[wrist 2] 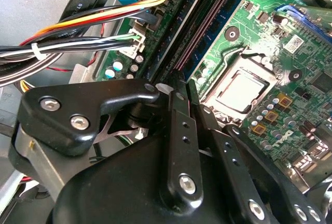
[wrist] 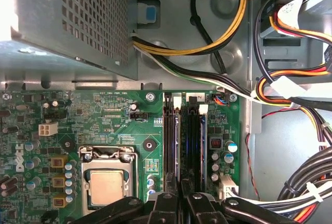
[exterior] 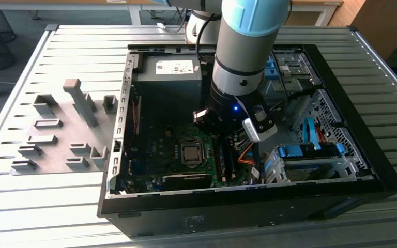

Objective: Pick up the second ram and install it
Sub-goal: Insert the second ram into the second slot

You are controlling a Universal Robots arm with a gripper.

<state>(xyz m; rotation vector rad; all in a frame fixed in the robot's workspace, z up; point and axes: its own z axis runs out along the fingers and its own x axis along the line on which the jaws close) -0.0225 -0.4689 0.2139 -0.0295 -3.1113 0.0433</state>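
Just beyond the gripper (wrist: 181,195), fingers pinched nearly closed over the second ram (wrist: 193,146) in its motherboard (wrist: 104,115) slot; press evenly, straight down, I'd judge.

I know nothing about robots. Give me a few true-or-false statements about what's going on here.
1. The computer case lies open on a slatted metal table. True.
2. The pincer hangs over the grey holder blocks. False: it is down inside the case, at the memory slots.
3. A cooling fan covers the processor. False: its metal top is bare.
4. The holder blocks sit on the table outside the case, at the exterior view's left. True.
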